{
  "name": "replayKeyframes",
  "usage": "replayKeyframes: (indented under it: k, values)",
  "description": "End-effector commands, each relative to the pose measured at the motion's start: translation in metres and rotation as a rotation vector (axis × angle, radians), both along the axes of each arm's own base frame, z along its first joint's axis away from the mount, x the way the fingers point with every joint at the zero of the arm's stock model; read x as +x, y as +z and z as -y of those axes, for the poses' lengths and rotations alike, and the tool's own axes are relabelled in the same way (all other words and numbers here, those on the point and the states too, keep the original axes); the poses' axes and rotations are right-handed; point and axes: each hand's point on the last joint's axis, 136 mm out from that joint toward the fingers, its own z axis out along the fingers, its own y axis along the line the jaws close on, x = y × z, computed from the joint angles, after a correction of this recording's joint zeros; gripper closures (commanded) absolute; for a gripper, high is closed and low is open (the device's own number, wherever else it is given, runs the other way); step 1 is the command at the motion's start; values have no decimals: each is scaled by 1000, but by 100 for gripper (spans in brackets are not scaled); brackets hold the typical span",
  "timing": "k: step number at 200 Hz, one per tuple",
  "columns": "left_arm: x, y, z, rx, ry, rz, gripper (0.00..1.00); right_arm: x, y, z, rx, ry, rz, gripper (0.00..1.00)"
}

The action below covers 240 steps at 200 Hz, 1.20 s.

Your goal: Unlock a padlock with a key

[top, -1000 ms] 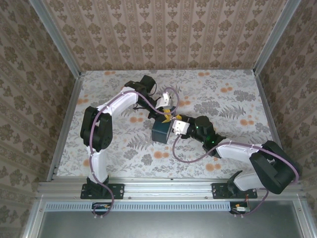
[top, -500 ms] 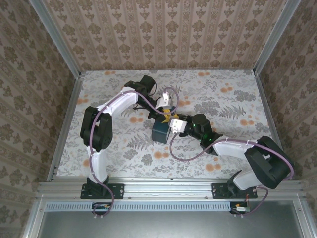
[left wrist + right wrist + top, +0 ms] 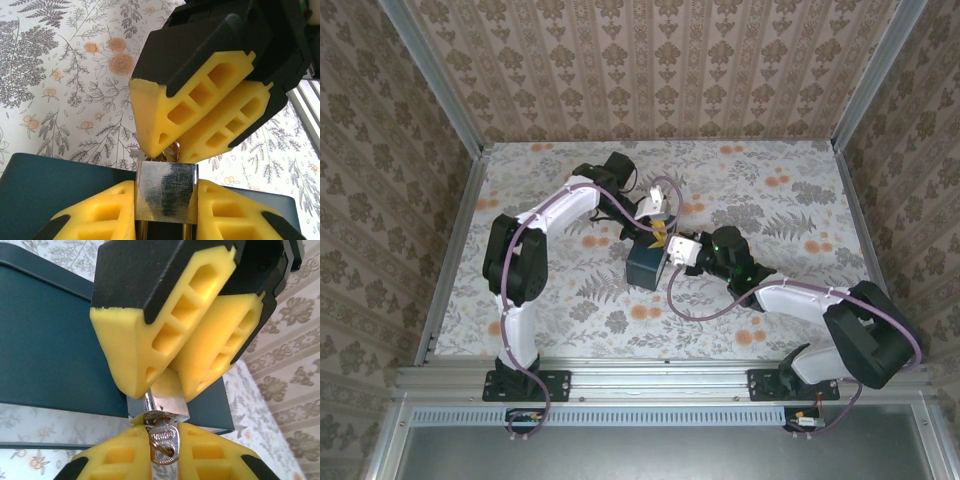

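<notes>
A dark blue box (image 3: 642,266) sits on the flowered table (image 3: 790,200), and everything is happening over its far right corner. The left gripper (image 3: 165,200) reaches in from beyond the box. Its yellow fingers (image 3: 107,212) are pinching the small metal padlock (image 3: 167,392) by its flat sides and holding it just above the box's top face. The right gripper (image 3: 162,434) comes in from the right of the box to meet it nose to nose, its jaws pressed together on the head of the key (image 3: 161,446). The key's wire ring loops out between the pads.

The key head sits tight against the end of the padlock. The blade seems to be in the keyhole, though the fingers crowd the spot and I can't be sure how deep it goes. The shackle's two legs show between the left gripper's fingers.

In the left wrist view, the right gripper's black and yellow bulk hangs over the padlock and covers much of the table beyond the box. A purple cable (image 3: 705,312) sags in a loop onto the table just right of the box, on its near side. Patterned walls (image 3: 660,60) close in the table well beyond the box.
</notes>
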Motion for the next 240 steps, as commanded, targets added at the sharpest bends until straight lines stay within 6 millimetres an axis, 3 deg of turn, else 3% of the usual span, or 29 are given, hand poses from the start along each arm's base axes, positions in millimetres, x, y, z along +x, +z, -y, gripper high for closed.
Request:
replayKeyframes:
  k: [1, 35, 46, 68, 94, 137, 178, 224, 240]
  values:
    - [0, 4, -1, -18, -9, -22, 75, -5, 11, 1, 85, 13, -119, 100]
    - [-1, 5, -1, -21, -10, -27, 74, -8, 12, 2, 89, 15, -151, 96]
    - [-1, 5, -1, -22, -10, -27, 75, -8, 11, 3, 85, 11, -157, 88]
    - [-1, 5, -1, -19, -10, -29, 75, -8, 13, 5, 92, -2, -151, 86]
    - [-3, 6, 0, -23, -17, -27, 75, -6, 14, 2, 98, 1, -160, 74]
    - [-7, 1, 2, -9, -26, -31, 75, -2, 22, -1, 111, 6, -156, 65]
    - [-3, 3, -1, -12, -16, -29, 76, -19, 14, 11, 74, 3, -198, 60]
    - [-2, 3, 0, -12, -13, -30, 76, -37, 16, 21, 180, 11, -346, 55]
    - [-3, 3, 0, -12, -15, -29, 76, -31, 25, 26, 287, -31, -439, 58]
